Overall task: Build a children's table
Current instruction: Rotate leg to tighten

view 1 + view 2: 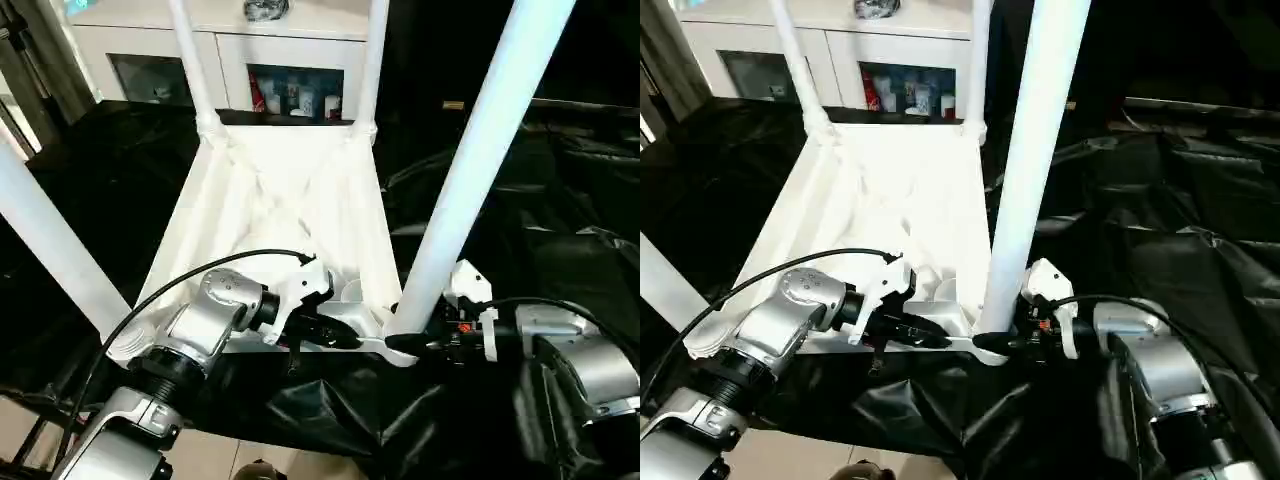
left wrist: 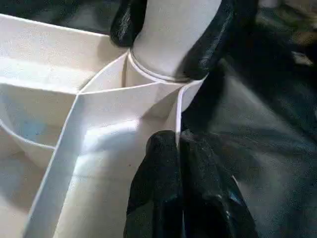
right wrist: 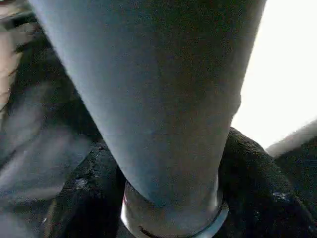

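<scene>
Four white legs [image 1: 480,160] stood upright from the upturned tabletop [image 1: 290,200] on the black-draped work table [image 1: 560,240]. The right gripper [image 1: 405,343] was clasped around the near-right leg's base; the left gripper [image 1: 340,338] was pinched shut on the tabletop's rim beside it.

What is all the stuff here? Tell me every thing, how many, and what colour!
Tabletop: one, white, upside down on the black cloth, ribs showing.
Legs: four, white, standing up from the tabletop's corner sockets.
Cloth: one, black, shiny and wrinkled, covering the work table.
Cabinet: one, white with glass doors, at the back, small colourful things inside.
Left gripper: one, black fingers, shut on the tabletop's near edge rib.
Right gripper: one, black fingers, around the base of the near right leg at its socket.
Forearms: two, silver, at the near edge.
</scene>
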You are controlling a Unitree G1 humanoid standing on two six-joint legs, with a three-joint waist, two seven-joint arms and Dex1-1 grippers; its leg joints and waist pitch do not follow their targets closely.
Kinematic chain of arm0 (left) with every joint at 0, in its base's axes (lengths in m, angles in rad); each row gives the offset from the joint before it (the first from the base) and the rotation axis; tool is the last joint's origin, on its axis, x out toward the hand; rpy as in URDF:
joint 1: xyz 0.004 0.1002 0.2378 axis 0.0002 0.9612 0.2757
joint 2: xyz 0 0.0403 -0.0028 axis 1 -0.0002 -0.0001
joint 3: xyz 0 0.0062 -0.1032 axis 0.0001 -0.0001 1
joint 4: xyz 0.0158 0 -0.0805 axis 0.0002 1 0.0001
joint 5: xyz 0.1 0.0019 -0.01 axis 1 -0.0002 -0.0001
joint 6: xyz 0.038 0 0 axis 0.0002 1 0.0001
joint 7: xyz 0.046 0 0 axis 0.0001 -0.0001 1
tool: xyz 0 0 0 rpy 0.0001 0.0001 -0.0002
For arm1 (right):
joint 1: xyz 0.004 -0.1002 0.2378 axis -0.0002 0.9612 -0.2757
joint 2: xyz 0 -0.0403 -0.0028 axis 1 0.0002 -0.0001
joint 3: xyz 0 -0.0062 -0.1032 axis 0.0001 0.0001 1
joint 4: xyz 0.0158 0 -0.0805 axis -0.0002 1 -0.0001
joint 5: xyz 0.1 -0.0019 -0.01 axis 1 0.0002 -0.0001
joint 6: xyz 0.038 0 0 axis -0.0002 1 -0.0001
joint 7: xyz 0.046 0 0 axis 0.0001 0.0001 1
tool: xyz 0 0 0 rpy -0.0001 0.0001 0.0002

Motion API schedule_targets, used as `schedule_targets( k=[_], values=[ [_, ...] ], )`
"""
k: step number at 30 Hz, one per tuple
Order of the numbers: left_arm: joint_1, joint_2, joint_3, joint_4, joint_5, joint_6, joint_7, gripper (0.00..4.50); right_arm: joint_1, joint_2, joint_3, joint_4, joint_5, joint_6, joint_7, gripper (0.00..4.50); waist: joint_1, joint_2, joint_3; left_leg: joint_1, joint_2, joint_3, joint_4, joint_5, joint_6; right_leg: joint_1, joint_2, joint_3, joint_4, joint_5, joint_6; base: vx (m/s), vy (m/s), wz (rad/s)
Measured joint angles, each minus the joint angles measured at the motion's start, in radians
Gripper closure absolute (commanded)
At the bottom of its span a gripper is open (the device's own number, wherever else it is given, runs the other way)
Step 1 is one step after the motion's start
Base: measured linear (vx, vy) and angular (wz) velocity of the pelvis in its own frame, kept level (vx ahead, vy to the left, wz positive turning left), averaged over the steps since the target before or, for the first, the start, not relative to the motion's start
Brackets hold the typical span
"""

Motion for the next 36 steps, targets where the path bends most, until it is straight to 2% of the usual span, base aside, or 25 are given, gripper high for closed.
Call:
schedule_targets(
  k=[2,6,11,14,15,16,20,24,27,28,30,36],
  values=[
    [-0.011,-0.033,0.013,0.029,0.014,-0.002,0.072,4.5,-0.011,0.04,-0.025,0.026,-0.006,0.005,-0.1,2.19,-0.016,-0.002,0.001,0.006,0.0,0.0,0.0,0.0,0.0,0.003,0.0,0.0,-0.001,-0.001,0.002,0.0,0.0,0.0],
    [-0.047,-0.101,0.024,0.105,0.043,-0.018,0.202,4.5,-0.034,0.115,-0.075,0.073,-0.028,0.019,-0.261,2.29,-0.024,-0.004,0.002,0.016,-0.001,0.0,-0.001,0.0,0.0,0.012,0.0,0.0,-0.004,-0.002,0.003,0.0,0.0,0.0],
    [-0.093,-0.192,0.046,0.19,0.07,-0.017,0.387,4.5,-0.106,0.228,-0.13,0.17,-0.076,0.019,-0.515,2.34,-0.048,-0.002,0.001,0.018,-0.002,-0.002,-0.003,0.0,0.0,0.015,0.0,-0.001,-0.014,-0.002,0.003,0.0,0.0,0.0],
    [-0.109,-0.212,0.06,0.216,0.08,-0.017,0.423,4.5,-0.141,0.258,-0.14,0.217,-0.087,-0.001,-0.576,2.34,-0.056,-0.002,0.0,0.017,-0.003,-0.002,-0.003,0.0,0.0,0.015,0.0,0.0,-0.016,-0.002,0.003,0.0,0.0,0.0],
    [-0.111,-0.213,0.061,0.219,0.08,-0.017,0.424,4.5,-0.144,0.259,-0.143,0.221,-0.087,-0.003,-0.577,1.81,-0.056,-0.002,0.0,0.016,-0.003,-0.002,-0.003,0.0,0.0,0.014,0.0,0.0,-0.016,-0.001,0.003,0.0,0.0,0.0],
    [-0.112,-0.213,0.062,0.219,0.08,-0.017,0.424,4.5,-0.145,0.261,-0.146,0.222,-0.086,-0.004,-0.575,1.68,-0.056,-0.002,0.0,0.016,-0.003,-0.002,-0.004,0.0,0.0,0.015,0.0,0.0,-0.016,-0.001,0.002,0.0,0.0,0.0],
    [-0.113,-0.216,0.06,0.219,0.079,-0.024,0.395,4.5,-0.151,0.262,-0.166,0.233,-0.077,-0.005,-0.551,1.49,-0.044,0.002,-0.001,0.016,-0.003,-0.002,-0.007,0.0,0.0,0.014,0.0,0.0,-0.016,0.003,0.001,0.0,0.0,0.0],
    [-0.113,-0.187,0.057,0.215,0.069,-0.036,0.326,4.5,-0.12,0.202,-0.143,0.198,-0.072,-0.014,-0.415,1.49,-0.033,0.003,-0.001,0.015,-0.003,-0.002,-0.015,0.0,0.0,0.013,0.0,-0.002,-0.016,0.005,-0.001,0.0,0.0,0.0],
    [-0.11,-0.144,0.047,0.196,0.052,-0.04,0.235,4.5,-0.079,0.121,-0.107,0.151,-0.042,-0.023,-0.268,1.49,-0.014,0.003,-0.001,0.014,-0.001,-0.002,-0.016,0.0,0.0,0.009,0.001,-0.003,-0.015,0.004,0.0,0.0,0.0,0.0],
    [-0.108,-0.133,0.045,0.189,0.05,-0.043,0.216,4.5,-0.074,0.114,-0.106,0.142,-0.038,-0.023,-0.242,1.49,-0.012,0.003,-0.001,0.013,-0.001,-0.002,-0.016,0.0,0.0,0.008,0.001,-0.003,-0.015,0.004,0.0,0.0,0.0,0.0],
    [-0.092,-0.096,0.035,0.154,0.041,-0.044,0.147,4.5,-0.06,0.057,-0.067,0.102,-0.032,-0.011,-0.152,1.49,-0.008,0.003,0.0,0.008,-0.002,-0.001,-0.014,0.0,0.0,0.003,0.0,-0.002,-0.013,0.004,0.0,0.0,0.0,0.0],
    [-0.049,-0.022,0.003,0.079,0.015,-0.038,-0.032,4.5,-0.029,-0.024,-0.002,0.023,-0.002,0.019,0.047,1.49,0.007,0.001,0.001,0.007,-0.002,0.0,-0.012,-0.001,0.0,0.002,0.0,-0.002,-0.012,0.003,-0.001,0.0,0.0,0.0]
  ],
)
